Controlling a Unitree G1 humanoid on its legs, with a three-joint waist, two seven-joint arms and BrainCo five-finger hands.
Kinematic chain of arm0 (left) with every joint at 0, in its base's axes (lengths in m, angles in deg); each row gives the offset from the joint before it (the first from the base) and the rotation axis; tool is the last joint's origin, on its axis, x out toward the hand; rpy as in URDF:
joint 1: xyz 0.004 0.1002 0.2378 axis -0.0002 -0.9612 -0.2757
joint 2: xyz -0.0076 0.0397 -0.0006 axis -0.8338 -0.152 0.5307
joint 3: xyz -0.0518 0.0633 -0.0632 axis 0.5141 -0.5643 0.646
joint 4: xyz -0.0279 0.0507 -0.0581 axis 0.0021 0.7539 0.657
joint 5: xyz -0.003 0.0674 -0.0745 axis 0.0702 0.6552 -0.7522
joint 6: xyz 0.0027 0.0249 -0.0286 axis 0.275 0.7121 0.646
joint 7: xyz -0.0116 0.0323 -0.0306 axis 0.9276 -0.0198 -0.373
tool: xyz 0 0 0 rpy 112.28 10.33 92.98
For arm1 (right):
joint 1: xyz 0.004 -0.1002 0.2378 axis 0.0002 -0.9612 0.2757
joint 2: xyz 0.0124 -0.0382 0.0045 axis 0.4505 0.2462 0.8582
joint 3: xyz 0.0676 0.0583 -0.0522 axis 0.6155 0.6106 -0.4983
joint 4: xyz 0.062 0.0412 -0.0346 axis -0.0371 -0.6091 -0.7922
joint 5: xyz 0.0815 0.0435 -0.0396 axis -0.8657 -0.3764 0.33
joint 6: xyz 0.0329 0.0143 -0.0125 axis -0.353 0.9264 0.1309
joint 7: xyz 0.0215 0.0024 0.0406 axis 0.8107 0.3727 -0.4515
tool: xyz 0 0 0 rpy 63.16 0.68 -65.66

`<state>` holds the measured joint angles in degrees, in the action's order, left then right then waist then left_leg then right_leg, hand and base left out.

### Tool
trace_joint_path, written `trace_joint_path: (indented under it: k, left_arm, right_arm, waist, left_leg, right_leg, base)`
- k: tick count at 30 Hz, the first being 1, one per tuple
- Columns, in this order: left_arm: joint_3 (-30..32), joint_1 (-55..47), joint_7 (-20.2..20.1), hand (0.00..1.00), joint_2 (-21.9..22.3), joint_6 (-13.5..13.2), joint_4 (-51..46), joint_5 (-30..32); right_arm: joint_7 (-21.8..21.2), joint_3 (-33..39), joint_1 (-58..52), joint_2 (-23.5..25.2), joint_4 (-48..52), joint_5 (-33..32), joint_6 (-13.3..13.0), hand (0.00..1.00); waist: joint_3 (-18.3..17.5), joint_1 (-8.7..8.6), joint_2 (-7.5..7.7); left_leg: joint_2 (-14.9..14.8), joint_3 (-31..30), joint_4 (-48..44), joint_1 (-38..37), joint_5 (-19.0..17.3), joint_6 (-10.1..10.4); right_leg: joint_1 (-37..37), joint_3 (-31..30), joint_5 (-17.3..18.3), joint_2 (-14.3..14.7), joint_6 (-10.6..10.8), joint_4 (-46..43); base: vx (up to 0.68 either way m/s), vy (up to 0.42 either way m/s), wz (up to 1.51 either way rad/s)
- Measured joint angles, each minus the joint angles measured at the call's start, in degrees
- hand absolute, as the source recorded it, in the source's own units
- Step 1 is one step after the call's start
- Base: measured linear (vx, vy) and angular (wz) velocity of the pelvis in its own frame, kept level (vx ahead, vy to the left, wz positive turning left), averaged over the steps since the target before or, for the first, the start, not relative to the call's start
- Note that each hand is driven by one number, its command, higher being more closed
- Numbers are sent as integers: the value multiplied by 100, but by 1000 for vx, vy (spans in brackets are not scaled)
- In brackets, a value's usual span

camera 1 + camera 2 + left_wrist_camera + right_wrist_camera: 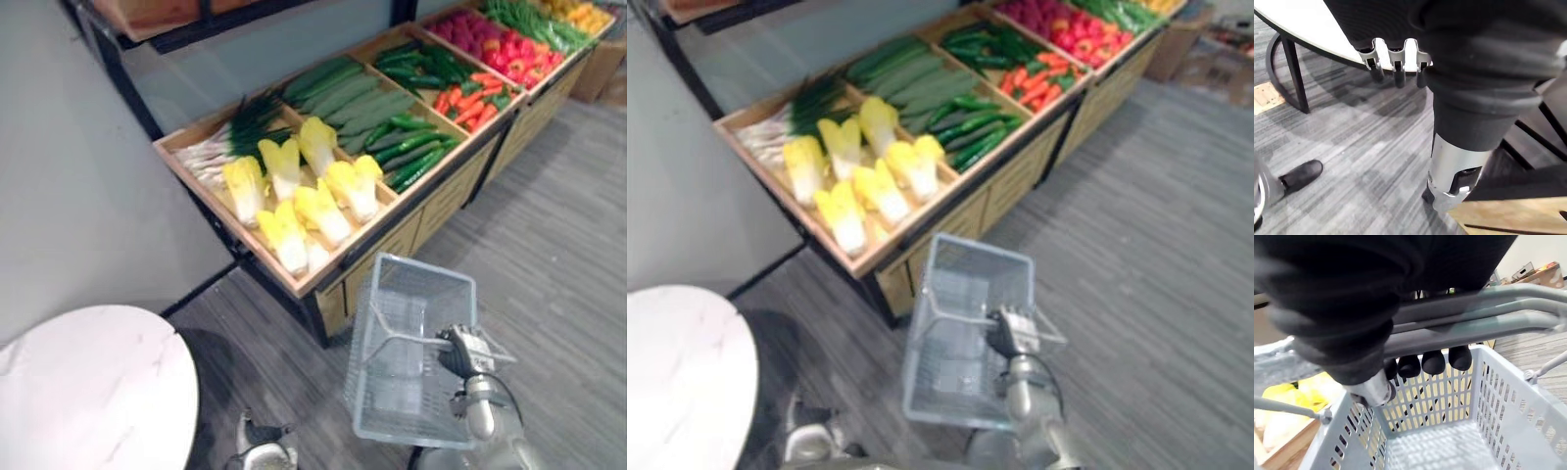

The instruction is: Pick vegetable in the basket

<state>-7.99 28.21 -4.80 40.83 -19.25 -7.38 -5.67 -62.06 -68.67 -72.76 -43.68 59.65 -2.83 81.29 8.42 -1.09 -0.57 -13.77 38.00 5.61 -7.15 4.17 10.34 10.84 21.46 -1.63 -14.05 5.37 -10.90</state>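
A grey plastic basket [428, 266] hangs in front of the wooden vegetable stand [323, 277], and its inside [1440, 450] is empty. My right hand [468, 348] is shut on its handle [1474, 328], with the dark fingertips [1432, 362] curled under the bars. On the stand, yellow-white cabbages [294, 196] lie nearest the basket. Beside and behind them are scallions [220, 142], cucumbers [343, 93], green peppers [411, 147], carrots [470, 98] and red peppers [509, 44]. My left hand [1396, 61] hangs low beside me, relaxed and holding nothing.
A round white marble table [88, 392] on black legs [1293, 73] stands at my left. A grey wall [69, 196] runs behind it. A cardboard box [602, 64] sits past the stand's far end. Grey plank floor [558, 255] stretches to the right.
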Motion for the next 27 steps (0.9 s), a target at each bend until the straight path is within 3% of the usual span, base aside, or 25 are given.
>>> trace_joint_path:
  k: [3,6,7,9,10,13,15,17,19,22,27]
  left_arm:
    - [240,164,-5,0,16,-21,6,2]
    - [495,121,22,0,28,-23,52,-19]
    - [572,58,44,0,29,-23,54,-42]
    - [569,-32,97,0,10,-34,97,-47]
    - [569,-38,106,0,-3,-36,100,-47]
    - [501,-85,114,0,-67,-60,99,-44]
    - [385,-87,110,0,-140,-77,97,-31]
    - [336,-91,108,0,-147,-87,64,-28]
    - [216,-51,99,0,-156,-166,-49,6]
    - [91,0,111,0,-217,-294,-311,257]
    - [19,-62,403,0,-519,-510,-1215,582]
  right_arm:
    - [41,288,-205,43,-12,-2,60,100]
    - [86,562,-387,186,-16,-9,128,100]
    - [169,752,-433,196,-72,-19,177,100]
    - [269,1113,-512,180,-181,-118,213,100]
    - [295,1236,-550,167,-217,-179,224,100]
    - [402,1827,-789,60,-495,-413,235,100]
    - [478,2071,-922,49,-588,-462,232,100]
    - [497,2277,-997,36,-680,-607,237,100]
    - [573,2612,-986,13,-909,-691,235,100]
    - [690,2812,-833,6,-1373,-864,232,100]
    - [730,2882,-613,28,-2125,-916,192,100]
  waist:
    - [-4,-23,-12]
    - [11,-14,74]
    - [15,-13,69]
    - [47,-28,-13]
    - [54,-27,-26]
    - [65,-48,-34]
    - [82,-55,-35]
    - [76,-72,-50]
    - [76,-215,-49]
    - [92,-210,3]
    - [69,-202,-33]
  left_leg:
    - [-165,-216,-21,18,9,56]
    - [-302,-380,-269,178,-168,71]
    - [-450,-461,-759,391,-416,3]
    - [-559,-615,-1278,572,-555,-168]
    - [-580,-607,-1446,627,-541,-224]
    - [-643,-427,-2251,807,-237,-664]
    - [-726,-193,-2392,815,-66,-811]
    - [-739,-76,-2313,808,100,-756]
    - [-560,-97,-1763,774,416,-659]
    - [-379,-149,-1327,597,687,-459]
    - [-219,-268,-875,381,689,-447]
  right_leg:
    - [-231,222,69,152,-3,96]
    - [-326,376,110,205,36,239]
    - [-358,438,191,206,64,218]
    - [-493,566,309,153,93,147]
    - [-548,618,350,104,113,124]
    - [-1087,953,494,-115,177,214]
    - [-1321,1115,491,-96,151,334]
    - [-1456,1227,487,-58,143,453]
    - [-1496,1339,473,-51,122,581]
    - [-1468,1313,441,-38,83,641]
    - [-1520,1231,195,30,60,925]
  base:
    - [13,-88,29]
    - [21,-31,27]
    - [60,-47,20]
    - [99,-40,34]
    - [140,-15,56]
    - [126,-21,51]
    - [107,-42,44]
    - [100,-31,30]
    - [132,-4,40]
    - [110,-6,6]
    - [62,29,-10]
